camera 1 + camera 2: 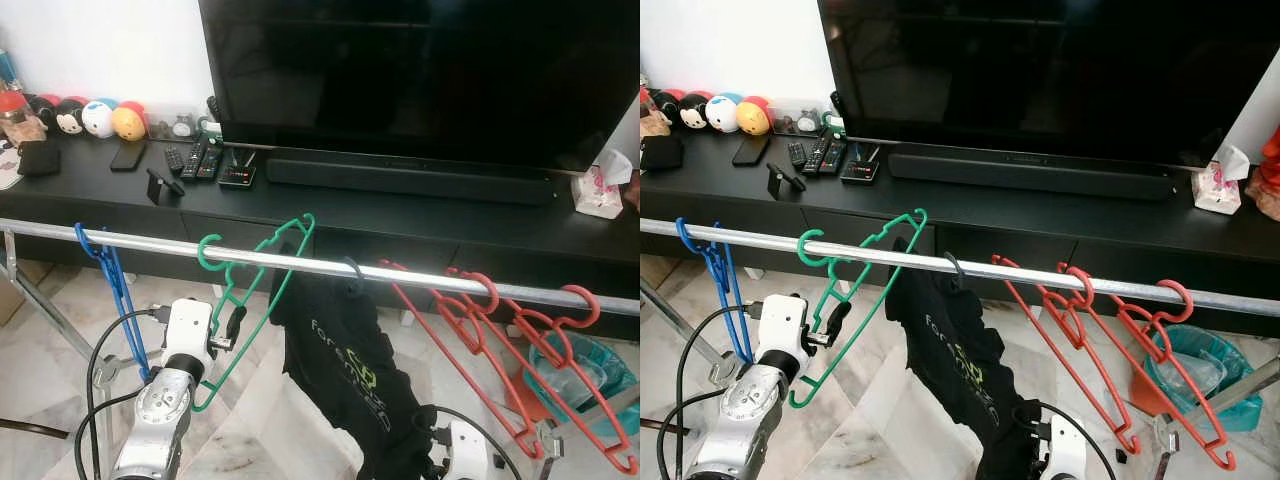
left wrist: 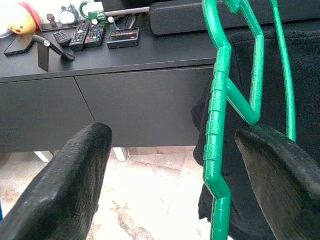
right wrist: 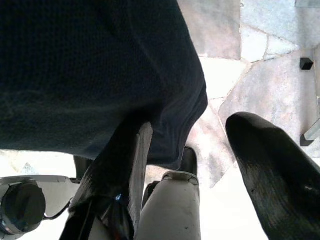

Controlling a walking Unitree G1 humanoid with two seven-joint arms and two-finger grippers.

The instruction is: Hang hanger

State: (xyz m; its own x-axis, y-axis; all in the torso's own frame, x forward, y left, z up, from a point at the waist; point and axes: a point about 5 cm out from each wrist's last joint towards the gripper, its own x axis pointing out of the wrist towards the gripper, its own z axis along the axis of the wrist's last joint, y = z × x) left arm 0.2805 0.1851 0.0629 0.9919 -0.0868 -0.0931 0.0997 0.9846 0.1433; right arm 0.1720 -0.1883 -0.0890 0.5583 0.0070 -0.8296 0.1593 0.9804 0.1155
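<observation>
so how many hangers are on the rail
5: a blue hanger at the left end, a green hanger beside it, a dark one carrying the black shirt, and two red hangers toward the right.

My left arm (image 1: 160,410) is raised, wrist angled up and forward. Left gripper (image 2: 175,175): fingers (image 2: 75,175) spread wide, nothing pinched between them. My right arm (image 1: 465,450) sits low. Right gripper (image 3: 200,165): fingers (image 3: 270,175) parted, clamping nothing.

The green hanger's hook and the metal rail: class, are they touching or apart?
Touching. In the left eye view the green hanger has its hook curled over the metal rail and resting on it; the right eye view shows the same.
</observation>
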